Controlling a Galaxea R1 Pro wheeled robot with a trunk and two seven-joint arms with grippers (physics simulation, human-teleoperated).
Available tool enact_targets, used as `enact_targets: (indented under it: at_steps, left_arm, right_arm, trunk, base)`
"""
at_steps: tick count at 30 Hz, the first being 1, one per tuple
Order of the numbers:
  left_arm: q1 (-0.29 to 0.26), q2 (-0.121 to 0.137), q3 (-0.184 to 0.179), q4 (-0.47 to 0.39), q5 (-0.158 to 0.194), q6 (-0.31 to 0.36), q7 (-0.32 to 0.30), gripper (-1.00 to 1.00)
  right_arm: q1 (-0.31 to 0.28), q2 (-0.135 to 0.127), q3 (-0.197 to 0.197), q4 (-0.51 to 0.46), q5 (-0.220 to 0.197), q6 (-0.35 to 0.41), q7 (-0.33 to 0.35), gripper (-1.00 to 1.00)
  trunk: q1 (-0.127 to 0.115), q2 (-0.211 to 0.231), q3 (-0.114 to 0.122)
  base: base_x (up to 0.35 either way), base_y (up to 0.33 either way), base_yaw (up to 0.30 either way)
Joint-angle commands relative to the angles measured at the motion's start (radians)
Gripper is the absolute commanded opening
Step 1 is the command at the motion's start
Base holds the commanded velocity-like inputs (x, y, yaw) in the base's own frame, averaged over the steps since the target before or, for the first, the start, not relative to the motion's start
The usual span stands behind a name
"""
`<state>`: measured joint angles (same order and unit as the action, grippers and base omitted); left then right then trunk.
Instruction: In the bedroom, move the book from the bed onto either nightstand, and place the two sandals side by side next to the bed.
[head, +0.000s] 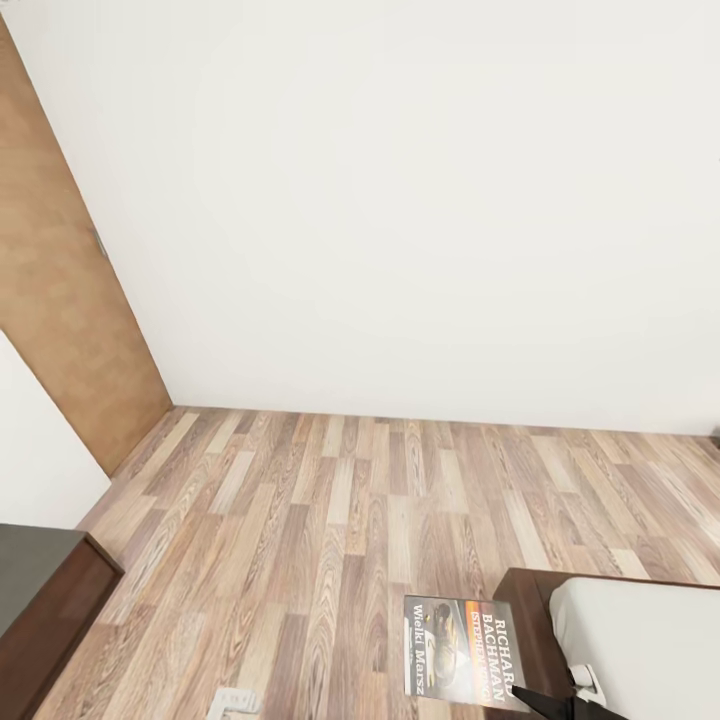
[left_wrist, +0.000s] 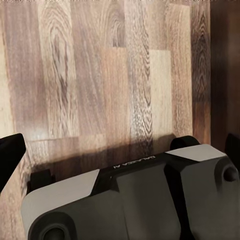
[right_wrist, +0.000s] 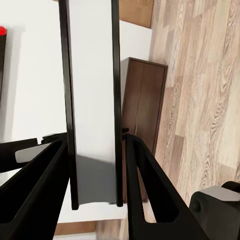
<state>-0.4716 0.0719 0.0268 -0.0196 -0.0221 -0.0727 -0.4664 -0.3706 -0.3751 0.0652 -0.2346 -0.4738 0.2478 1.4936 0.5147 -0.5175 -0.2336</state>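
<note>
My right pincer (right_wrist: 95, 165) clamped edge-on around book (head: 462, 650), lifted off bed (head: 640, 640). Left pincer: open, empty. Nightstand drop pending; sandals untouched.

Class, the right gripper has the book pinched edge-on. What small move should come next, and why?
Probably carry the book toward the dark wooden cabinet at the head view's lower left, if that is a nightstand. The right gripper clamps it between both fingers, above the floor beside the bed.
</note>
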Motion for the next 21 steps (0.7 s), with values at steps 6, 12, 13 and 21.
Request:
enact_targets:
  at_steps: [6,12,13,21]
  left_arm:
    - [-0.001,0.000,0.002,0.001,-0.002,-0.004,-0.003,1.00]
    - [-0.001,0.000,0.002,0.001,-0.002,-0.004,-0.003,1.00]
    - [-0.001,0.000,0.002,0.001,-0.002,-0.004,-0.003,1.00]
    - [-0.001,0.000,0.002,0.001,-0.002,-0.004,-0.003,1.00]
  right_arm:
    - [-0.001,-0.001,0.007,0.000,-0.008,-0.005,0.002,-1.00]
    - [-0.001,-0.002,0.007,0.000,-0.008,-0.007,0.002,-1.00]
    - [-0.001,-0.001,0.007,0.000,-0.008,-0.007,0.002,-1.00]
    - [-0.001,-0.002,0.007,0.000,-0.008,-0.008,0.002,-1.00]
  trunk:
    - [0.000,-0.001,0.008]
    - [0.000,-0.001,0.018]
    - [0.000,-0.001,0.019]
    - [0.000,-0.001,0.032]
  base:
    - [0.000,0.000,0.000]
    - [0.000,0.000,0.000]
    - [0.000,0.000,0.000]
    - [0.000,0.000,0.000]
